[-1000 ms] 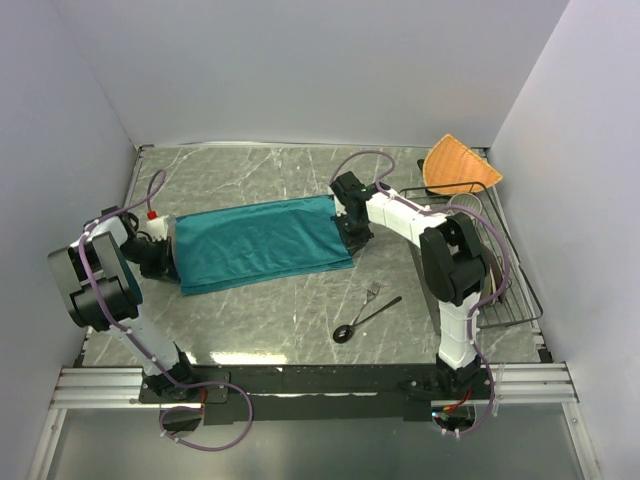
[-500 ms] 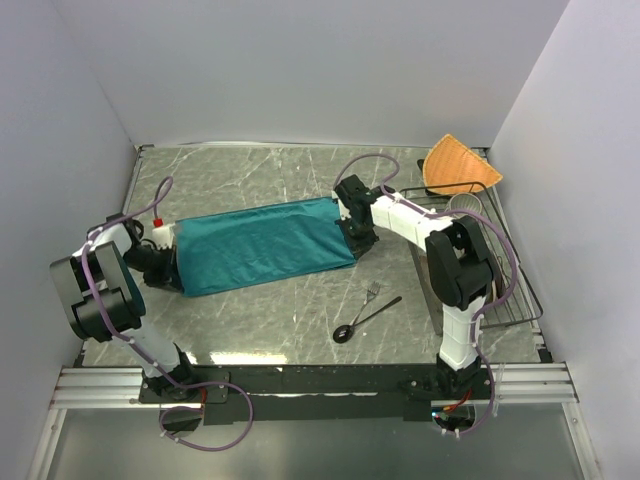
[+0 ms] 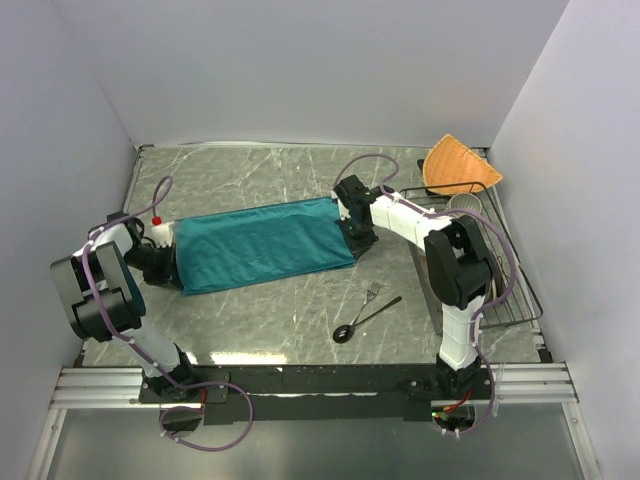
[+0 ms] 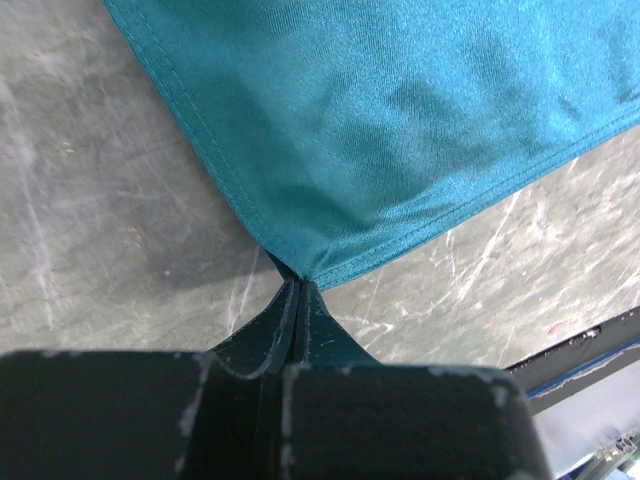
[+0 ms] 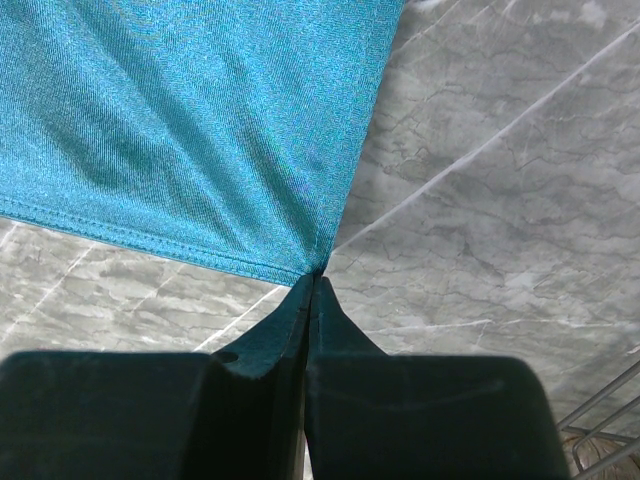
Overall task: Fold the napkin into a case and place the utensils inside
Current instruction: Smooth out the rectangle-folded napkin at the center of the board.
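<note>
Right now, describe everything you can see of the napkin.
The napkin is a plain teal cloth with a slight sheen and a stitched hem. It lies as a long band across the marbled table, slightly slanted. The left gripper is shut on a corner at its left end, the right gripper on a corner at its right end, drawing it out between them. Nothing else touches it.

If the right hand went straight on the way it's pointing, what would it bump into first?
The marbled table top: the right hand is shut on the napkin's corner. How steeply the hand tilts toward the table is unclear.
</note>
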Robot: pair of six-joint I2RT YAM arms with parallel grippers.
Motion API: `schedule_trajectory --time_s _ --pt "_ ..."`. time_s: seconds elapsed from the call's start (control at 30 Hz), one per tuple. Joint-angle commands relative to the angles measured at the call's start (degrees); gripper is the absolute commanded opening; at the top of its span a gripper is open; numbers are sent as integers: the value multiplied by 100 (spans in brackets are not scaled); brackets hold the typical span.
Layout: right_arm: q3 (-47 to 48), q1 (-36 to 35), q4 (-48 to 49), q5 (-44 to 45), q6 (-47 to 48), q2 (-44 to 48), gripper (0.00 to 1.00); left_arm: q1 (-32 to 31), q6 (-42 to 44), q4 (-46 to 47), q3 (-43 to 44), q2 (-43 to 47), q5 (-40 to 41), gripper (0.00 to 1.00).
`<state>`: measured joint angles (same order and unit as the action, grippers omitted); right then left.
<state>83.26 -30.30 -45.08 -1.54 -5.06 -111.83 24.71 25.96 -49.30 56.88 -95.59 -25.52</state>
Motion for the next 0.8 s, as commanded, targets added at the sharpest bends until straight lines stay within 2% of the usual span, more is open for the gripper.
schedule_trajectory --time_s 0.0,0.1,0.13,0.2,0.23,0.3,0.33,0.37,0.4,0.43,0.5,0.57,0.63,0.7,0.73,0.77 --pt "173 42 61 31 -21 -5 0 -19 -143 192 42 85 47 2" --pt "208 42 70 -30 -13 -58 1 -10 -143 192 51 41 56 5" --pt "234 42 26 -74 -4 -102 10 -19 -152 201 51 49 56 12" --pt "365 42 -71 -74 75 -128 17 7 -74 88 103 136 -67 23" --pt "418 86 -210 -74 128 -76 33 51 -30 26 243 207 -146 38" --pt "515 200 -325 -179 338 90 51 227 15 -236 506 496 -382 52" --pt "576 305 -439 -258 435 300 68 271 50 -351 900 602 -453 63" --pt "734 462 -501 -372 749 407 75 341 93 -474 1130 699 -567 69" --pt "822 560 -528 -425 900 608 80 342 155 -615 1367 882 -708 83" --pt "910 630 -519 -435 1032 706 90 342 129 -633 1804 971 -770 98" --pt "1314 754 -484 -591 1480 881 98 333 86 -625 2255 1173 -1041 99" --pt "1743 772 -213 -663 1726 970 100 263 -28 -389 2801 1279 -1122 99" --pt "1965 780 382 -987 1737 1102 100 166 -660 494 2924 1534 -973 99" --pt "2063 763 954 -1233 1535 1224 100 113 -968 1069 2829 1866 -1305 99" --pt "1993 763 1697 -1539 1413 1251 100 113 -1065 1411 2576 1982 -1968 99" --pt "1827 763 2070 -1699 1159 1269 100 113 -1266 2162 2339 2244 -2253 99"
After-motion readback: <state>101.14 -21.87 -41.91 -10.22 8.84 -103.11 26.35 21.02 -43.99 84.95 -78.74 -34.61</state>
